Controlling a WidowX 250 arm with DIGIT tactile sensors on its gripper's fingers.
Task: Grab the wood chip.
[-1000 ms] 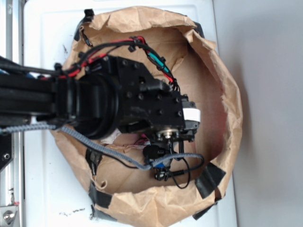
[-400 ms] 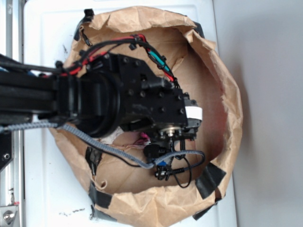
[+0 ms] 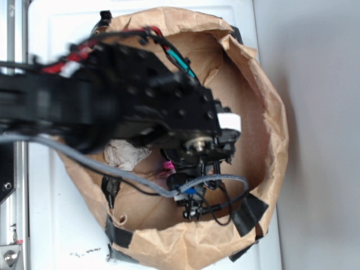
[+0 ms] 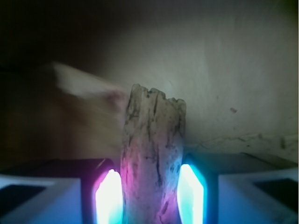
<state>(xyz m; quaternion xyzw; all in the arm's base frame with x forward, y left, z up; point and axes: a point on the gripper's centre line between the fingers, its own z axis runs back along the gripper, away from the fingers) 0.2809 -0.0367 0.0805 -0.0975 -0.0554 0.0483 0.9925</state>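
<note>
Clearly the wood chip (image 4: 153,158) sits upright between the two glowing fingers (image 4: 108,196) of the gripper (image 4: 149,198) in the wrist view, one pad lit pink on the left, the other cyan on the right, both pressed against its flanks. So the hand is clamped on the chip, whose rough, splintered top end stands clear above the pads while its lower end runs out of the bottom of the picture.

From the exterior view the chip itself is hidden under the black arm (image 3: 112,107), which reaches over the brown paper bowl (image 3: 270,112); the crumpled white paper wad (image 3: 125,153) lies near the left side of the bowl floor, apart from the gripper.

What could go wrong is mostly about the hold. The pads appear to meet only narrow strips of the chip's sides, and the wood is uneven and streaked with grain, so I judge it could pivot or slide out if the arm swings sharply; the blur on the arm suggests quick motion. A dropped chip might land among the torn paper folds or under the dangling cables (image 3: 219,194), where it would be hard to see and regrasp.
</note>
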